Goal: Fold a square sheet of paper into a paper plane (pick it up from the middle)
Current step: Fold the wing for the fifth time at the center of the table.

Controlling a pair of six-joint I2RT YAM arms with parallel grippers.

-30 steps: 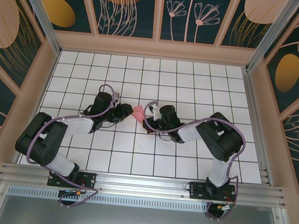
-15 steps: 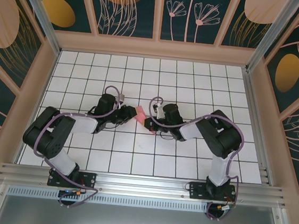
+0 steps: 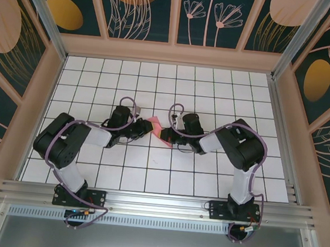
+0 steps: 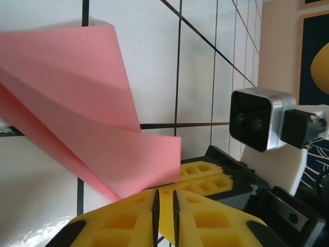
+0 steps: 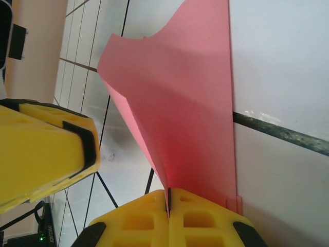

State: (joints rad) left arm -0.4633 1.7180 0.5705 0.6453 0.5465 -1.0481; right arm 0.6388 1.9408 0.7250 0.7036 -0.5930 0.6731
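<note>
Though the thin, creased pink paper [image 3: 153, 122] is mostly hidden from above, the right gripper [image 5: 168, 193] jaws clamp it, while the left gripper [image 4: 164, 193] jaws nearly meet, grip unclear.

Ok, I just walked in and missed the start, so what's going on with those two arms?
Paper folding is under way over the middle of the white gridded board. The right gripper has its jaws shut on an edge of a thin pink-red sheet of paper that already carries folds. The left gripper sits at another edge, jaws nearly together; whether they pinch the sheet can't be told. It is not a finished plane yet.
</note>
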